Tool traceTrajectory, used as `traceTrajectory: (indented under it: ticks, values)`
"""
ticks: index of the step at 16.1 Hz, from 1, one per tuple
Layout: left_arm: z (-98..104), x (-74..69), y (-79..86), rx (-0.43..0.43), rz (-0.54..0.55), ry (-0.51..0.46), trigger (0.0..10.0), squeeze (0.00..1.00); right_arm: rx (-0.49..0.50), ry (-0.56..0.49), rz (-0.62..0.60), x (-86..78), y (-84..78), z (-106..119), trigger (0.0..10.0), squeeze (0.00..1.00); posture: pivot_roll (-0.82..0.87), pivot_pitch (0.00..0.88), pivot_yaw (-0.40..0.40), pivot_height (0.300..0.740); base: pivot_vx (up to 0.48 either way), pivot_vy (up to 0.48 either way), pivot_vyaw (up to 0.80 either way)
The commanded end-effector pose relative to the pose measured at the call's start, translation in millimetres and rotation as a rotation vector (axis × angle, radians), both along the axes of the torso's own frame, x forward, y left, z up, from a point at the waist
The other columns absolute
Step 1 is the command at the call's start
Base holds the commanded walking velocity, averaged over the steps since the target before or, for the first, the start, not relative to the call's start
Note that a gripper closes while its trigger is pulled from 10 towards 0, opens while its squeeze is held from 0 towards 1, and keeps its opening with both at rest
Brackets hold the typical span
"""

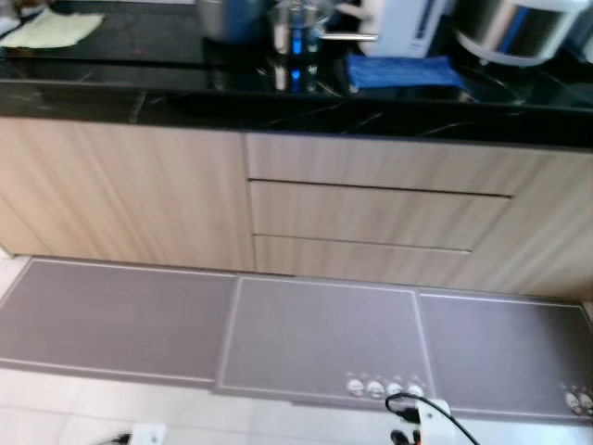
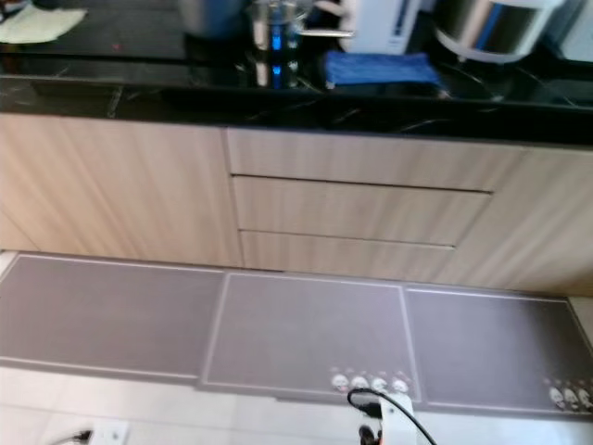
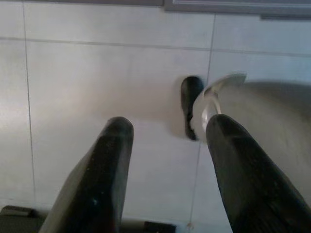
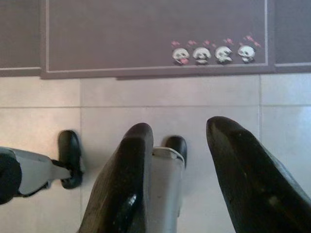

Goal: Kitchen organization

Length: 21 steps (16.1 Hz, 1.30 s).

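A black stone counter (image 1: 139, 88) runs across the top of the head views. On it lie a pale green cloth (image 1: 51, 28) at the far left and a folded blue cloth (image 1: 403, 70) near the middle. A steel pot (image 1: 232, 19), a small steel saucepan (image 1: 296, 32), a white appliance (image 1: 403, 23) and a silver rice cooker (image 1: 519, 32) stand along the back. My left gripper (image 3: 170, 124) hangs open over pale floor tiles. My right gripper (image 4: 181, 128) also hangs open, above tiles near a grey mat (image 4: 146, 34). Neither holds anything.
Light wood cabinets with three shut drawers (image 1: 371, 213) stand under the counter. Grey floor mats (image 1: 315, 334) lie side by side in front of them, with white tiles nearer me. My own black feet (image 4: 70, 155) and a black cable (image 1: 408, 403) show low down.
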<state>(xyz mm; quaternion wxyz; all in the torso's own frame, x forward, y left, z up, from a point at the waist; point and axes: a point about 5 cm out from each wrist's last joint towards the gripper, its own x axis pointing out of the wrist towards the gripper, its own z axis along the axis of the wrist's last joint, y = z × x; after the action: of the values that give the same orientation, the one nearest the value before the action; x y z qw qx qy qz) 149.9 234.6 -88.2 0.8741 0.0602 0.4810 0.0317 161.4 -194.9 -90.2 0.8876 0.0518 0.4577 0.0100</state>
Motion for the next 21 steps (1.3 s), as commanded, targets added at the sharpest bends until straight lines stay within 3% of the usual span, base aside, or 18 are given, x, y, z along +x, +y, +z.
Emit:
traceTrajectory:
  ticks: [1,21]
  values:
    - [-5.0,-8.2,-6.8,-0.021,0.005,0.03,10.0,0.0,-0.011,0.022,-0.028,-7.6,-7.7,-2.1,10.0,0.0,0.09,0.084,-0.05,0.74,0.0,-0.296,0.0]
    - [-3.6,-1.2,-11.8,-0.025,-0.023,0.02,10.0,0.0,-0.004,0.01,-0.041,-3.5,-5.4,-0.9,10.0,0.0,0.1,0.082,-0.041,0.74,0.0,-0.295,0.0]
